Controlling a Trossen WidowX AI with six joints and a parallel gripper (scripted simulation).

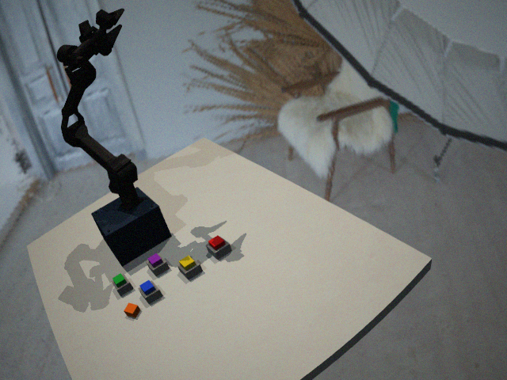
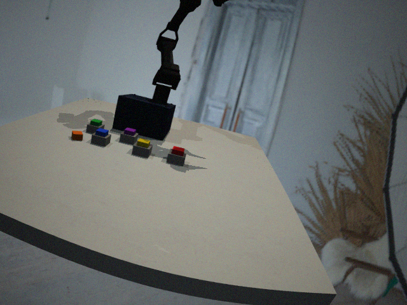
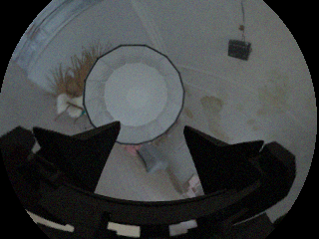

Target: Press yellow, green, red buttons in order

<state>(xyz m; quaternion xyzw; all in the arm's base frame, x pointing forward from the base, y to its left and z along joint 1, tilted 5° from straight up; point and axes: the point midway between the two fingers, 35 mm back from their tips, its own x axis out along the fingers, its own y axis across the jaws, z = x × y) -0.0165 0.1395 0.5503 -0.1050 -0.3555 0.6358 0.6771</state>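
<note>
The yellow button [image 1: 187, 262] [image 2: 143, 142] sits on a grey base between the purple and red buttons. The green button [image 1: 119, 279] [image 2: 96, 122] is on its base at the far left of the button group. The red button [image 1: 216, 242] [image 2: 177, 150] is at the right end of the group. All five caps stand raised above their bases. My gripper [image 1: 122, 18] [image 3: 153, 126] is open and empty, high above the table and far from every button. In the exterior view the fingers are out of frame.
A purple button [image 1: 155, 260] [image 2: 130, 131] stands nearest the dark arm base [image 1: 137, 241] [image 2: 142, 116]. A blue button [image 1: 147, 287] [image 2: 102, 132] stands between the green and yellow ones. An orange block [image 1: 131, 309] [image 2: 77, 135] lies on the table [image 1: 286, 286] [image 2: 197, 213] near the blue button.
</note>
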